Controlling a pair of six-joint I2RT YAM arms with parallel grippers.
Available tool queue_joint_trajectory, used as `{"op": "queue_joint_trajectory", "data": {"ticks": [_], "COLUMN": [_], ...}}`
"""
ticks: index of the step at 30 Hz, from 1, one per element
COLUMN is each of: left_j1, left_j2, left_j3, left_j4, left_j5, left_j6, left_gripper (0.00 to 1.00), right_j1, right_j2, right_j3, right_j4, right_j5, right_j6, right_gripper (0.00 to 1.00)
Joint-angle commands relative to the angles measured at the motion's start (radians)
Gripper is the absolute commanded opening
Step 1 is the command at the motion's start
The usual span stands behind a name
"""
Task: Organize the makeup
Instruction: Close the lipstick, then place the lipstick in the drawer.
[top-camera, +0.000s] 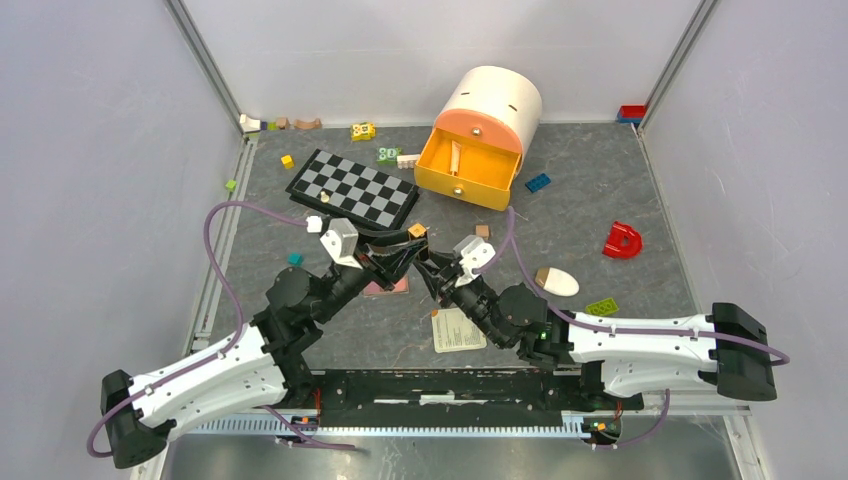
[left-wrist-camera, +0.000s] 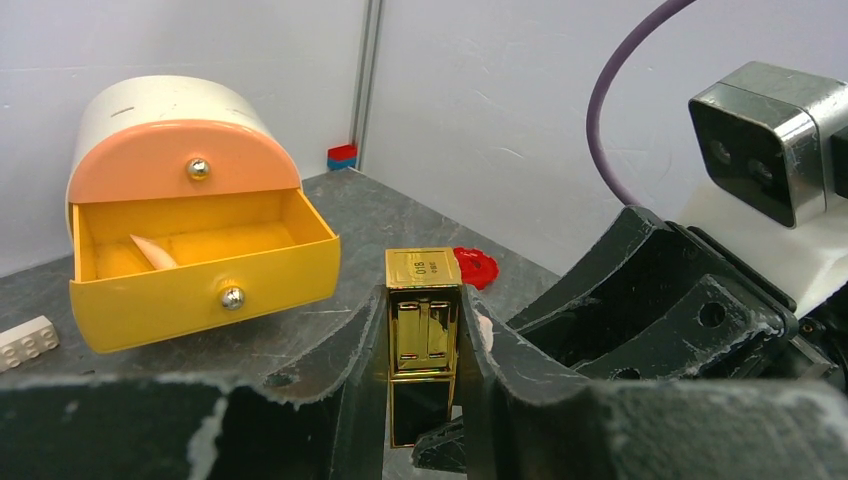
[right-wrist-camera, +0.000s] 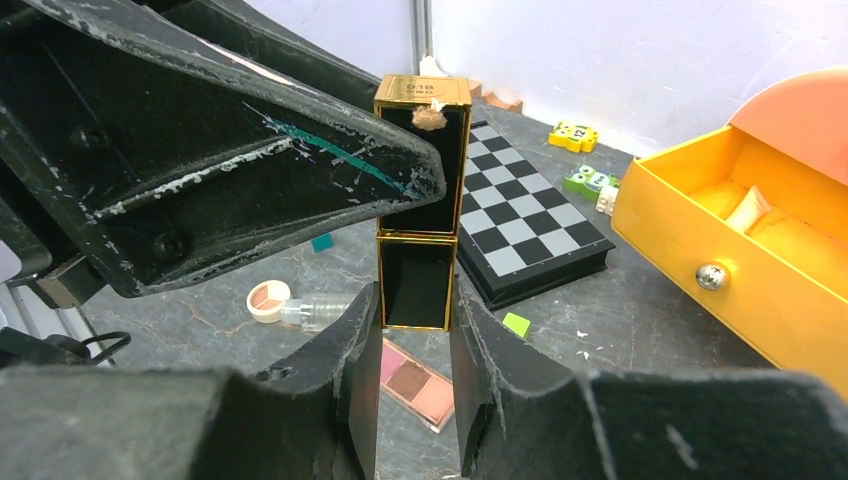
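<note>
Gold and black: pinching the lipstick (right-wrist-camera: 420, 200) together, left tool (left-wrist-camera: 422, 345) high, right tool (right-wrist-camera: 415, 310) low, over the table (top-camera: 600, 200). Barely begun; lying outside the yellow drawer (left-wrist-camera: 200, 295): pink palette (right-wrist-camera: 415, 385), compact (right-wrist-camera: 268, 298), sponge (top-camera: 557, 282).

Left gripper (left-wrist-camera: 423, 345), right gripper (right-wrist-camera: 415, 335), both gripping lipstick (left-wrist-camera: 424, 285)

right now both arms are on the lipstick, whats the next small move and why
Probably open the left fingers a little. The lipstick looks closed, its two halves meeting. The right fingers clamp its lower half, so the right arm alone could likely carry it to the open drawer.
</note>
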Motion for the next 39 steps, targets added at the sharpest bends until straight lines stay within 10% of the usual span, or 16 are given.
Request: {"op": "queue_joint_trajectory", "data": {"ticks": [1, 6, 10, 17, 31, 39], "left_j1": [-0.007, -0.007, -0.006, -0.007, -0.006, -0.004], "left_j2": [0.013, 0.02, 0.015, 0.023, 0.017, 0.019], "left_j3": [0.026, 0.018, 0.021, 0.056, 0.051, 0.129], "left_j4": [-0.101, -0.108, -0.098, -0.088, -0.066, -0.422], "left_j5": [0.041, 0.069, 0.067, 0.071, 0.036, -0.322], "left_j6": [0.012, -0.034, -0.048, -0.054, -0.076, -0.173], "left_gripper": [0.02, 0.04, 0.43, 0.76, 0.74, 0.79], "right_j1": [-0.019, -0.018, -0.019, -0.019, -0.023, -0.206], "right_j2": [-0.018, -0.037, -0.042, -0.059, -0.129, -0.093], "right_j3": [0.053, 0.038, 0.024, -0.032, -0.049, 0.106], "right_j4": [0.117, 0.154, 0.147, 0.163, -0.007, -0.41], "right_j5": [0.11, 0.09, 0.089, 0.095, 0.137, 0.045], "right_j6": [-0.029, -0.086, -0.08, -0.038, -0.035, -0.142], "right_gripper": [0.0, 0.0, 0.0, 0.0, 0.0, 0.0]}}
